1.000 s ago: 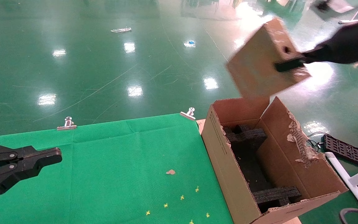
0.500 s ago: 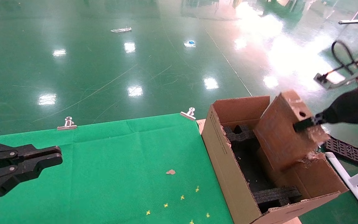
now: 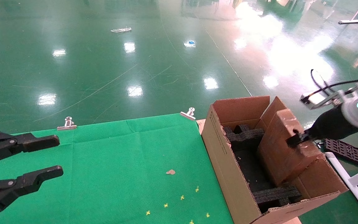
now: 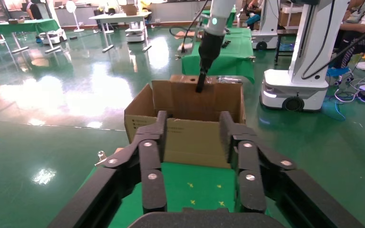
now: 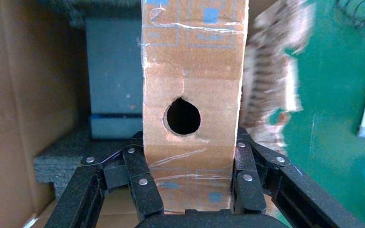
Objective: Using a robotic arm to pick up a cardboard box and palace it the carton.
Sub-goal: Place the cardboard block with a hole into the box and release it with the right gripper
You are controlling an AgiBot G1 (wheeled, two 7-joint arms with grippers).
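My right gripper [image 3: 294, 140] is shut on the narrow edge of the slim brown cardboard box [image 3: 278, 152], just beside its round hole. The box stands tilted, its lower part inside the large carton [image 3: 225, 158], against the carton's right wall and above the black foam inserts [image 3: 247, 137]. In the right wrist view the fingers [image 5: 145, 180] press both sides of the cardboard box [image 5: 192, 71], with foam [image 5: 62, 156] beside it. My left gripper [image 3: 58, 155] is open over the green cloth, far left of the carton [image 4: 190, 142]. The left wrist view shows the right arm [image 4: 209, 42] reaching down into the carton.
The green-clothed table [image 3: 120, 161] carries two metal clips [image 3: 67, 123] [image 3: 189, 114] on its far edge and a small scrap [image 3: 170, 171]. A black tray [image 3: 345, 149] and white frame [image 3: 353, 183] lie on the floor right of the carton. Another robot base [image 4: 294, 90] stands beyond.
The right gripper has brought the cardboard box down from high above the carton into it. The left gripper, shut before, has opened partway.
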